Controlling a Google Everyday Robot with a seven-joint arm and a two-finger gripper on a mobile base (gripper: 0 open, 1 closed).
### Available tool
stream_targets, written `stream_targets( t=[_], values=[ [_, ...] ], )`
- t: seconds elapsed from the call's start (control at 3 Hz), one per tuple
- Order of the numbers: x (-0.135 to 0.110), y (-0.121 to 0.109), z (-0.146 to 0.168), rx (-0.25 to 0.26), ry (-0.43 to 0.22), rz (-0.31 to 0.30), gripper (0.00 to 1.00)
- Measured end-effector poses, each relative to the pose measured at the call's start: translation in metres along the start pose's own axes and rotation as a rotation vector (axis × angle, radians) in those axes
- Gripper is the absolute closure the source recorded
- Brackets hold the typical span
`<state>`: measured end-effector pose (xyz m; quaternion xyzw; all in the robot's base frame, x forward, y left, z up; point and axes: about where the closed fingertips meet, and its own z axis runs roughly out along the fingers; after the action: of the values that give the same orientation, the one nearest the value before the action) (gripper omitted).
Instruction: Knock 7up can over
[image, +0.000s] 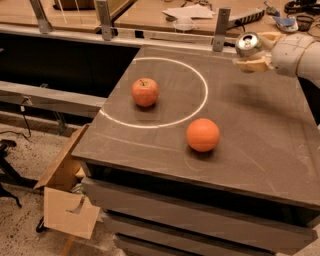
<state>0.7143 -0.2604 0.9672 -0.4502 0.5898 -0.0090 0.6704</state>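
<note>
Arm (300, 52) came in from the right edge of the scene, white and rounded, roughly level, above the far right part of the dark table (260, 155). Its wrist pointed left. The gripper (251, 51) sat at the arm's left end, over the table's far edge, just right of an upright metal post (221, 29). Its tan fingers (250, 64) showed one on the near, lower side and one on the far, upper side.

The 7up can (247, 44) sat between those two fingers, with the jaws clenched on its body. The can was tilted, its shiny metal top turned toward the camera and slightly left; little of the side wall showed. It looked clear of the tabletop, with a faint shadow on the surface nearer the camera. Whether its base touched anything could not be told.

On the table:
- A white circle (206, 95) was marked on the left half. The can and gripper lay outside it, to its far right.
- An apple (145, 92) stood inside the circle, left of centre, well apart from the gripper.
- An orange (203, 135) sat just outside the circle's near right arc, nearer the camera than the gripper and well apart from it.

Beyond the table ran a wooden bench with papers (187, 11). On the floor at near left stood an open cardboard box (67, 212).
</note>
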Motion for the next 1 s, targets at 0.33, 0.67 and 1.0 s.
stream_targets(
  t=[0.33, 0.67, 1.0],
  values=[
    [-0.006, 0.022, -0.001, -0.093, -0.02, -0.027, 1.0],
    [-0.012, 0.02, 0.015, -0.196, -0.013, -0.192, 1.0],
    [-0.033, 0.039, 0.015, -0.381, -0.041, -0.427, 1.0]
  ],
)
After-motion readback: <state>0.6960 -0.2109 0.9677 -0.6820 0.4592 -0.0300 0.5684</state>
